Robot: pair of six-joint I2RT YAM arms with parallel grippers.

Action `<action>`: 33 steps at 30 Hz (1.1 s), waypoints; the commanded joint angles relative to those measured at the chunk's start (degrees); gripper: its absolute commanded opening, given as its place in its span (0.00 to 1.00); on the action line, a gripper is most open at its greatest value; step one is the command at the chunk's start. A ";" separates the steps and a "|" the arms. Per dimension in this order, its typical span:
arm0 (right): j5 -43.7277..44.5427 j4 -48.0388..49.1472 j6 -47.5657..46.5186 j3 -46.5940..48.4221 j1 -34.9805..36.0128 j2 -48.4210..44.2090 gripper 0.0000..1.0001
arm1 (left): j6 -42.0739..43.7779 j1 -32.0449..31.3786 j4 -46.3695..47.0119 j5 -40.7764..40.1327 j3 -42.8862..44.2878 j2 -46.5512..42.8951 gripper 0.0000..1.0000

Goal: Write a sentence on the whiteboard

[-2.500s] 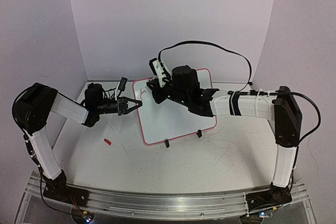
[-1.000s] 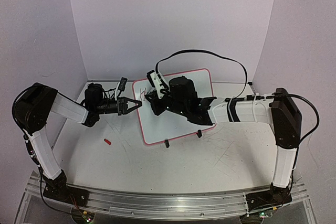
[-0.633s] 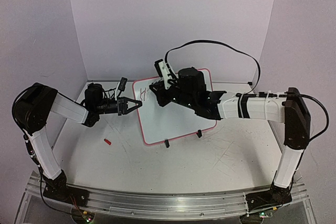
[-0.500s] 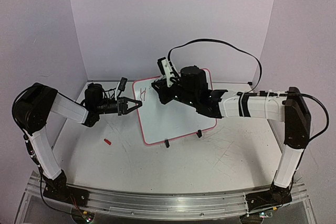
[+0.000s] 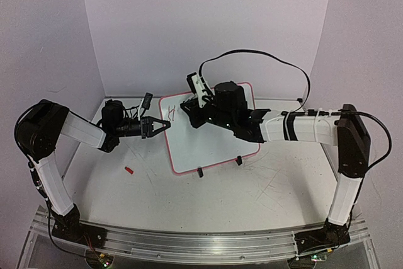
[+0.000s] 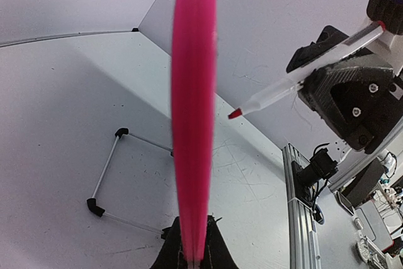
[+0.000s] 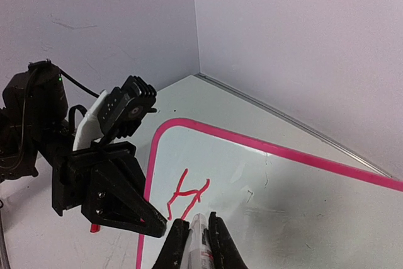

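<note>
Whiteboard [image 5: 214,146], a small white rectangle with a thin pink-red rim, sat mid-table toward the back wall, propped on two black clip feet [image 5: 200,172]. Nearest the arms, a small red piece [image 5: 129,170] lay on the scuffed white table [image 5: 252,200], well apart from the board. The left gripper [image 5: 165,124] was clamped on the board's left rim, steadying it. Beyond it, near the board's far left corner, only a few red strokes [image 7: 187,198], like a single letter, were written; the rest of the surface was blank. The right gripper [image 7: 196,231] pinched a white red-tipped marker [image 6: 296,83], its tip just off the board. By my judgement the sentence was barely begun.
</note>
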 commanded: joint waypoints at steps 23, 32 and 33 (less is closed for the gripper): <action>0.16 2.01 0.09 0.40 0.39 -1.26 0.00 | 3.03 0.19 -0.67 -0.13 2.51 -1.31 0.00; 0.69 2.10 -0.68 0.18 0.39 -1.45 0.00 | 3.69 0.09 -0.74 -0.20 2.60 -1.26 0.00; 0.83 2.16 -0.83 0.06 0.36 -1.58 0.00 | 3.72 0.06 -0.79 -0.21 2.61 -1.15 0.00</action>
